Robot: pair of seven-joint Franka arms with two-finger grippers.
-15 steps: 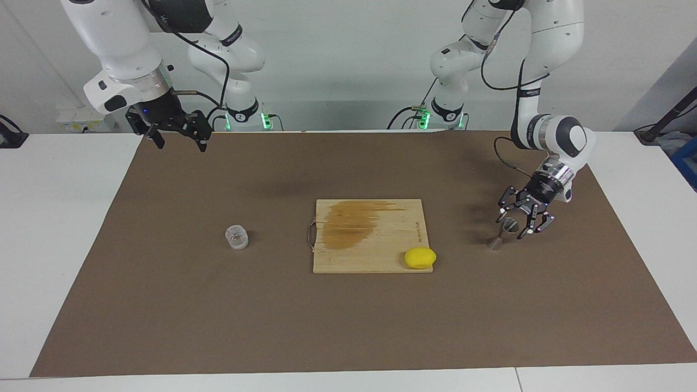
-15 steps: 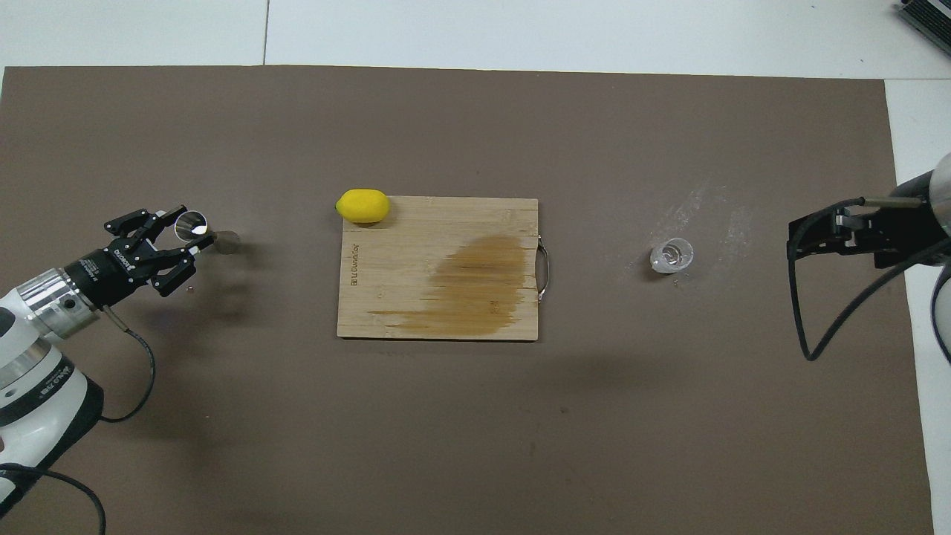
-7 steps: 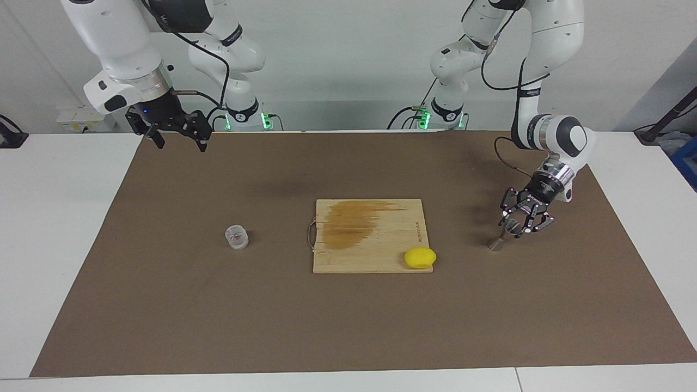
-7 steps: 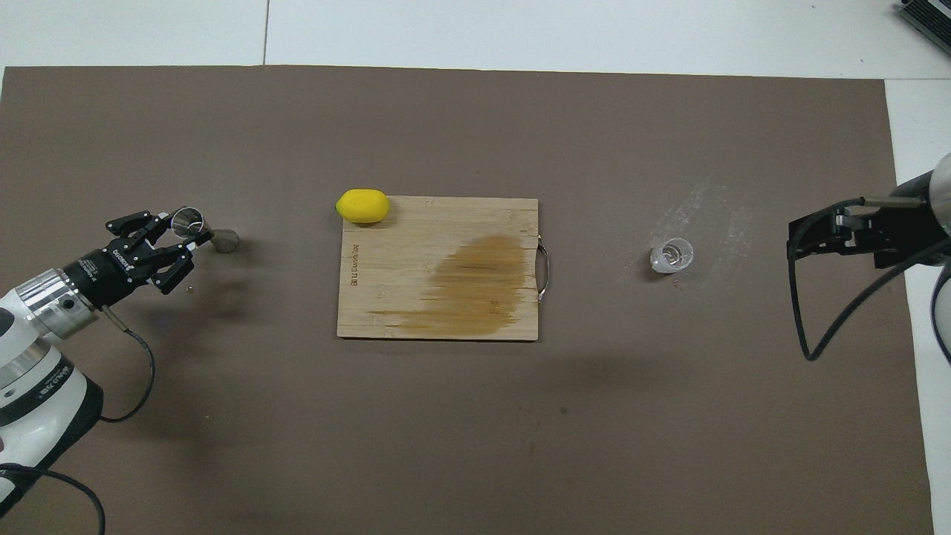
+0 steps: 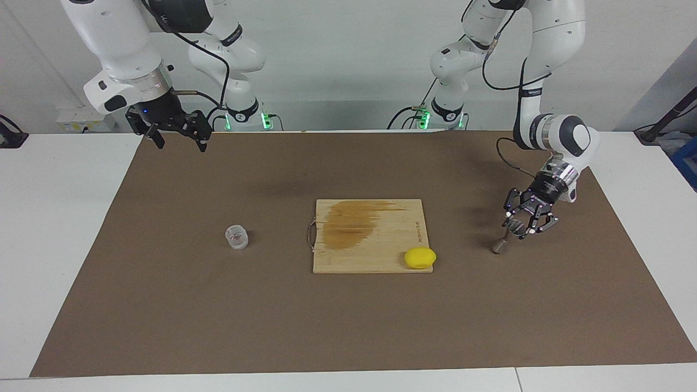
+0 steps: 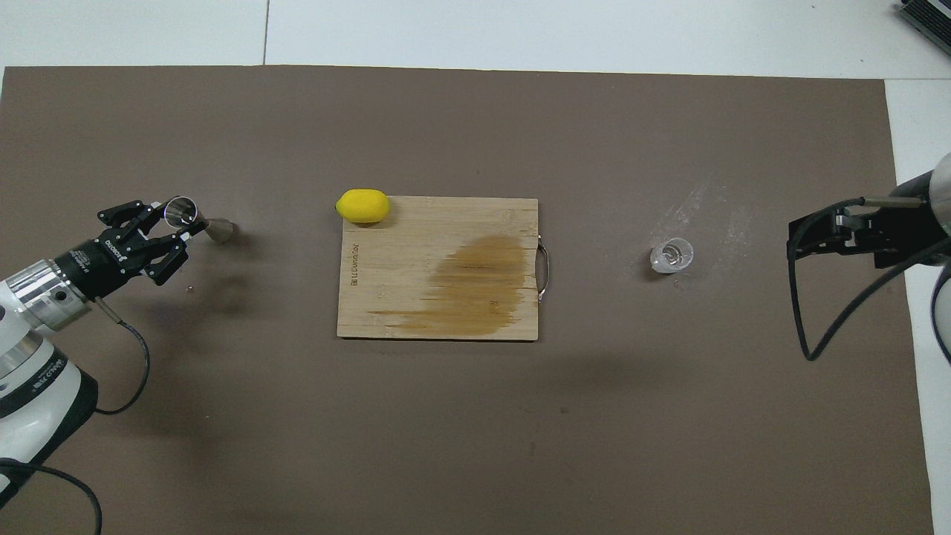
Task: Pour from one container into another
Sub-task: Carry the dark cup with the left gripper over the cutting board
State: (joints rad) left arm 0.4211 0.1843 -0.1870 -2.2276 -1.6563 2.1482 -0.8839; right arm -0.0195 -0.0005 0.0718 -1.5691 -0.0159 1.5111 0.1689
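Note:
The small silver metal jigger leans over the brown mat near the left arm's end of the table. My left gripper is shut on its upper cone. Whether its lower cone still touches the mat I cannot tell. The short clear cup stands upright on the mat toward the right arm's end, with nothing touching it. My right gripper hangs open and holds nothing, above the mat's edge at its own end, where the arm waits.
A wooden cutting board with a brown stain lies in the middle of the mat. A yellow lemon-like lump rests at the board's corner, between the board and the jigger. White smears mark the mat by the cup.
My left gripper's fingers have closed on the jigger's upper cone. Gripper and jigger have shifted slightly toward the left arm's end of the table. The right arm has not moved.

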